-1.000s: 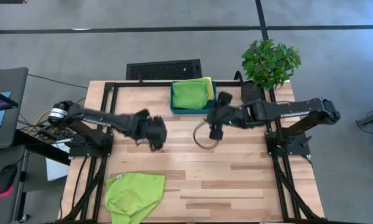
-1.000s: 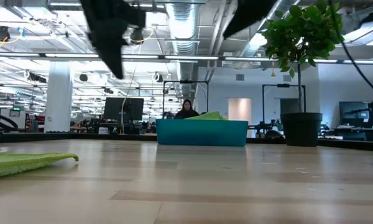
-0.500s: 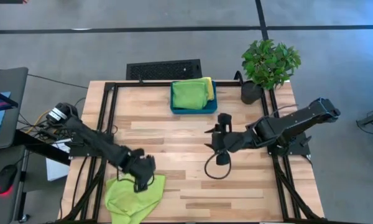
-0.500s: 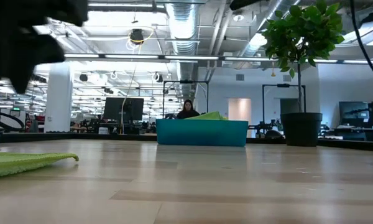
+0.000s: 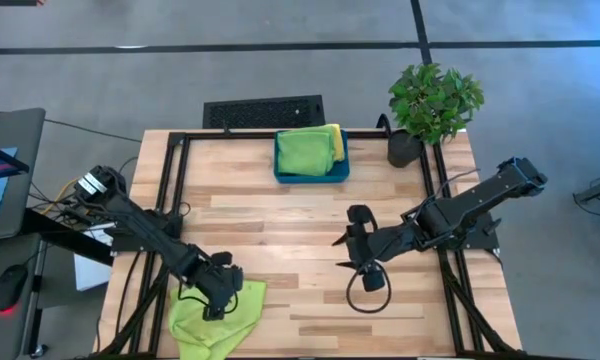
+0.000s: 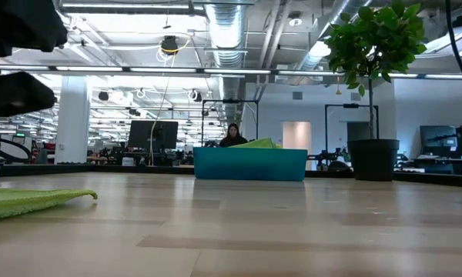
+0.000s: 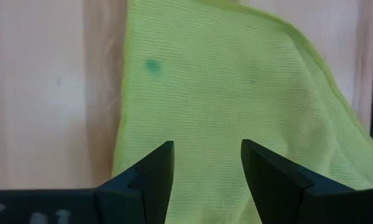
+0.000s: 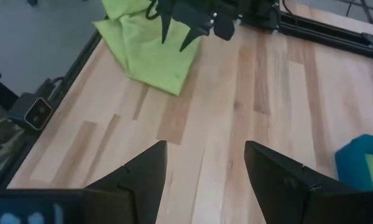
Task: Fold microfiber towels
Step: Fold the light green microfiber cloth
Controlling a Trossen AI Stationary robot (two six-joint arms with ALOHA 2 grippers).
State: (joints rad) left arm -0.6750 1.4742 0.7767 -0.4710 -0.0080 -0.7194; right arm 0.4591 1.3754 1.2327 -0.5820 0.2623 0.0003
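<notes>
High view: my left gripper (image 5: 214,297), fingers spread, hovers over the lime towel (image 5: 210,322); I judge pinching an edge comes next. Right gripper (image 5: 352,250), also spread, waits mid-table.

Three towels can be counted. One lime green towel (image 5: 215,316) is spread at the lower left of the worktop (image 5: 280,225) in the high view. A second lime green towel (image 5: 304,153) and one yellow towel (image 5: 334,139) are seen in the single teal bin (image 5: 312,177) at the upper centre. Two grippers are shown, the left gripper (image 5: 216,302) and the right gripper (image 5: 347,238). One potted plant (image 5: 432,104) is found at the upper right.
</notes>
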